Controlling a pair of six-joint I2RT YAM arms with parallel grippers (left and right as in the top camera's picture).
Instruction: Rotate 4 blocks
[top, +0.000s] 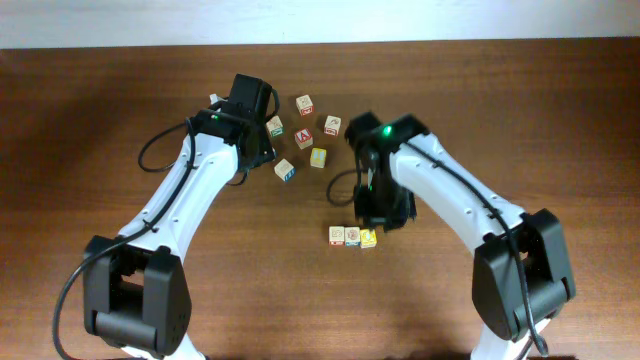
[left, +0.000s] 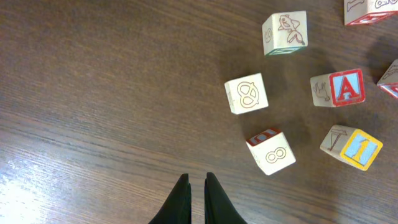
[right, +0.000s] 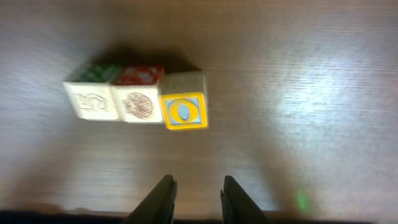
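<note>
Three blocks (right: 138, 102) touch in a row on the table (right: 311, 74), seemingly flush.

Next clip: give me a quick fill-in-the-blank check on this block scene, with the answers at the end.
1. The row of blocks ahead of the right gripper holds ___ blocks, side by side and touching.
2. The yellow-framed block at one end of that row shows the letter ___.
3. The left gripper is ___, with nothing between its fingers.
4. In the left wrist view, the red-framed block shows the letter ___.
Missing words: three; O; shut; A.
</note>
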